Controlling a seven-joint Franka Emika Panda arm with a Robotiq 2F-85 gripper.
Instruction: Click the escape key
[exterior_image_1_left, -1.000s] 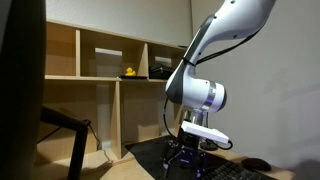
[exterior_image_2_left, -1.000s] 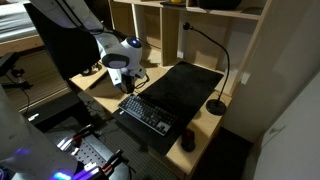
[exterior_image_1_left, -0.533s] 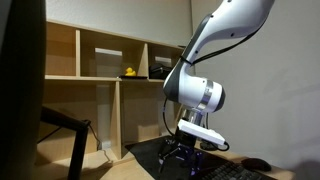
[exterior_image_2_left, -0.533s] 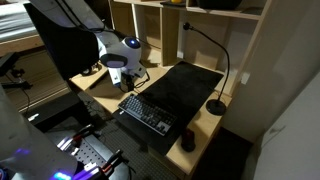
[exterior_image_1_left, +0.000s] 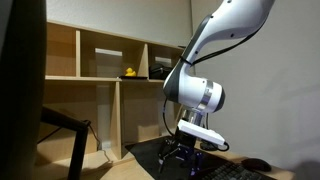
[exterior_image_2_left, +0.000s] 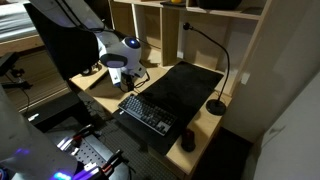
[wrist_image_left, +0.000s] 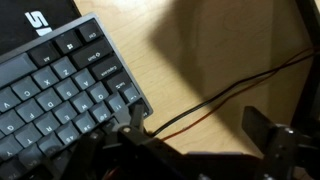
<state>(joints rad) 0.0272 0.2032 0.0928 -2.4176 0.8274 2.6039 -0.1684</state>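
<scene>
A black keyboard (wrist_image_left: 65, 85) lies on the wooden desk (wrist_image_left: 210, 60), also seen in both exterior views (exterior_image_2_left: 148, 113) (exterior_image_1_left: 238, 172). Its key labels are readable, and I can pick out the escape key at a corner. In the wrist view my gripper (wrist_image_left: 197, 130) is open and empty. One finger hangs over the keyboard's near corner and the other over bare wood. In both exterior views the gripper (exterior_image_2_left: 124, 88) (exterior_image_1_left: 184, 156) points down just above the end of the keyboard.
A black and a red cable (wrist_image_left: 230, 88) run across the desk between my fingers. A black desk mat (exterior_image_2_left: 185, 85), a gooseneck lamp (exterior_image_2_left: 216, 104) and a monitor (exterior_image_2_left: 60, 40) stand around. Shelves hold a yellow duck (exterior_image_1_left: 128, 72).
The wrist and gripper shifted slightly up and sideways a second ago. Nothing has visibly moved in the last half second.
</scene>
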